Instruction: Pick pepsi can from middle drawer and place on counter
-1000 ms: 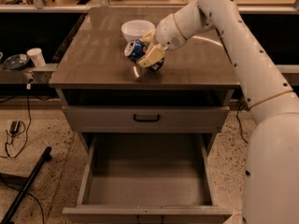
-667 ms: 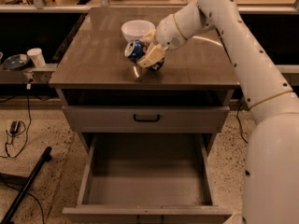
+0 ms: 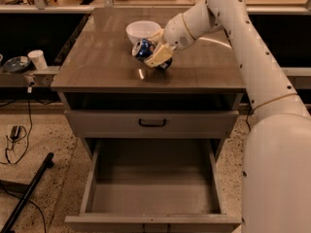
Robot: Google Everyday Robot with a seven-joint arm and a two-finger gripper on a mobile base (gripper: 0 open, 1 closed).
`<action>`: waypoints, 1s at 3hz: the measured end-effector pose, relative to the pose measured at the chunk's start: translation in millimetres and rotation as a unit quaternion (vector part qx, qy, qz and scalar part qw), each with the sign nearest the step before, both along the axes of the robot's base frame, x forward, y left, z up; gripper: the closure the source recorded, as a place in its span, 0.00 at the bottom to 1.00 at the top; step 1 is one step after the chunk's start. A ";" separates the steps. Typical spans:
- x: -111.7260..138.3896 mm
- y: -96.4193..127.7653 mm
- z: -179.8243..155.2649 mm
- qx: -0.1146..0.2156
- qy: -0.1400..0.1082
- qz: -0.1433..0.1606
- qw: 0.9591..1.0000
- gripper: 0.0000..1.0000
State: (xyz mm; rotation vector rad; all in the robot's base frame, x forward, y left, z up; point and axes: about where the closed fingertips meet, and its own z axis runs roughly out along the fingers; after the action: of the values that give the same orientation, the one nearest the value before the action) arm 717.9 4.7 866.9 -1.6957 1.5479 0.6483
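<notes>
The pepsi can [image 3: 143, 48], blue with white markings, is held tilted in my gripper [image 3: 151, 55] just above the counter [image 3: 102, 57], right next to the white bowl [image 3: 142, 31]. The gripper is shut on the can; one cream finger [image 3: 159, 57] lies across its right side. My white arm reaches in from the right. The middle drawer [image 3: 89, 181] stands pulled open below, and its flat floor is bare.
A shut drawer panel with a black bar handle [image 3: 152, 123] sits above the open drawer. A white cup [image 3: 37, 59] and a dish [image 3: 16, 63] stand on a low shelf at left. A black pole [image 3: 26, 195] and cables [image 3: 14, 132] lie on the floor at left.
</notes>
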 end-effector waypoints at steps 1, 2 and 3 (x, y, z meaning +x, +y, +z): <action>0.0 0.1 0.0 0.000 0.000 0.000 1.000 1.00; 0.0 0.1 0.0 0.000 0.000 0.000 1.000 0.73; 0.0 0.1 -0.1 0.000 0.000 0.000 1.000 0.50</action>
State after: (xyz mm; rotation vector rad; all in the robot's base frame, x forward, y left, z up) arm 717.9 4.8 866.8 -1.6957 1.5478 0.6484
